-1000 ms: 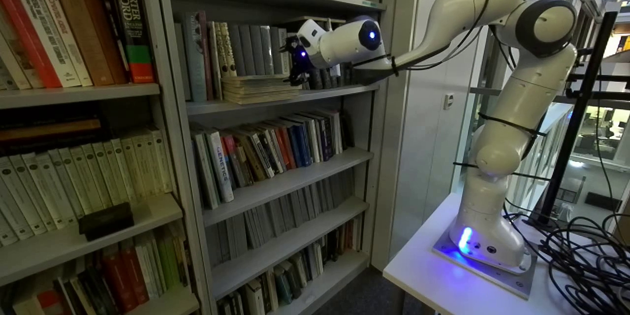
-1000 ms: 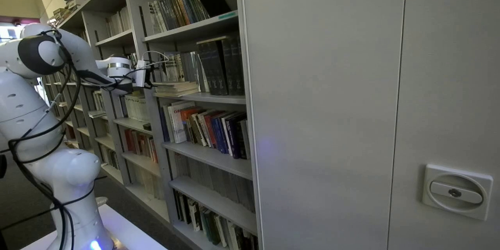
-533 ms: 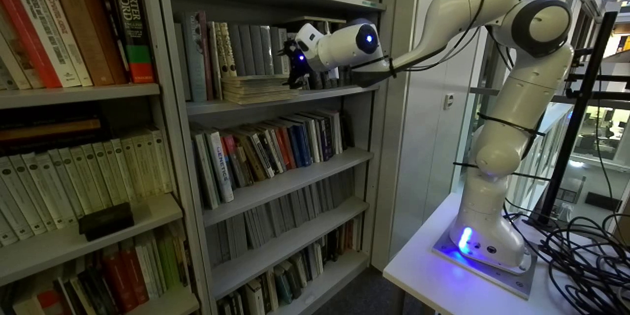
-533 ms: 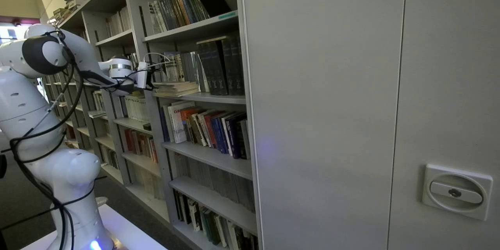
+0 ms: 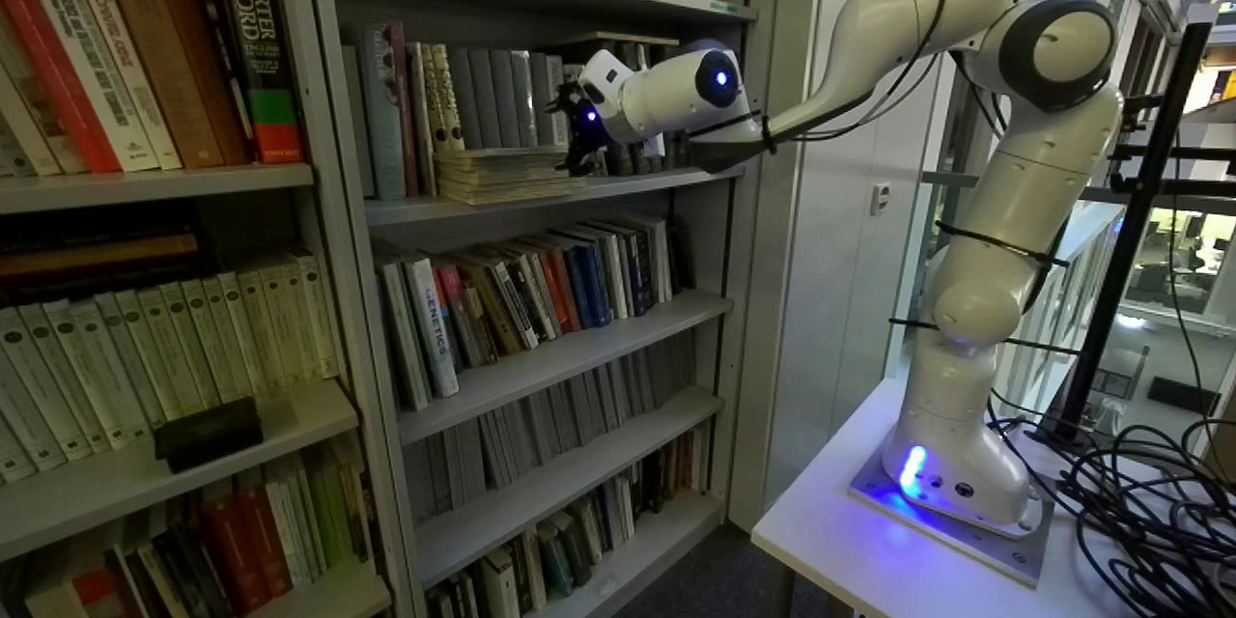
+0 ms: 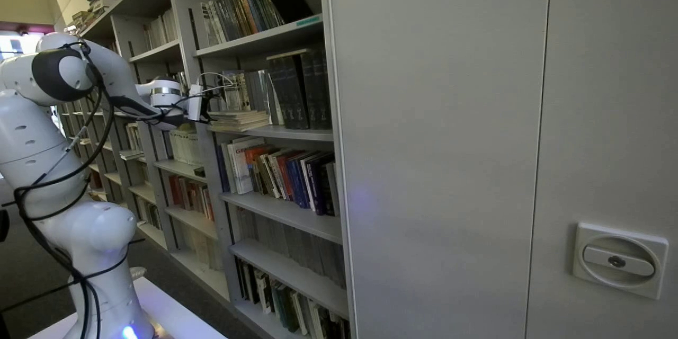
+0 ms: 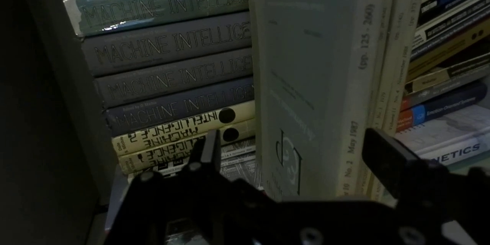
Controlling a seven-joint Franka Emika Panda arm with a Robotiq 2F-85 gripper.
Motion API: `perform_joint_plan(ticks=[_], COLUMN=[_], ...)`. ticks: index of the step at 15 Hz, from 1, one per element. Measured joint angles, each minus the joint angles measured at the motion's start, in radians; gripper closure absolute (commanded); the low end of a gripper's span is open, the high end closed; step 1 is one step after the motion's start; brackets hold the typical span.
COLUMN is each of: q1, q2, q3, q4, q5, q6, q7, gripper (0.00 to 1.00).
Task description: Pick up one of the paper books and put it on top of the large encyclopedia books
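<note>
Thin cream paper books (image 5: 507, 177): stacked flat, left.
Large black hardback encyclopedias (image 6: 288, 92): upright, right, same grey shelf (image 6: 299, 133).
My black fingers (image 7: 209, 149): spread, near paper books.

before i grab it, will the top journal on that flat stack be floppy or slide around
Probably floppy: the top journal looks paper-bound. Likely light, given its slim spine. It may slide, since it lies flat on the journals beneath with nothing visible on top.
</note>
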Motion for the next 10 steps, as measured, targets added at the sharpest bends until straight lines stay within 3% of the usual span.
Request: perform_joint_plan(ticks=[3,5,6,8,10], q1=[0.0,0.0,0.0,0.0,0.0], q2=[0.0,0.0,0.0,0.0,0.0], q3=[-0.004,-0.006,-0.006,-0.006,-0.006], q4=[0.001,0.003,0.005,0.007,0.01], q5=[-0.001,-0.002,-0.004,-0.008,-0.016], q6=[0.0,0.0,0.0,0.0,0.0], q7=[0.0,0.0,0.0,0.0,0.0], gripper=[0.02,0.12,0.31,0.24,0.25])
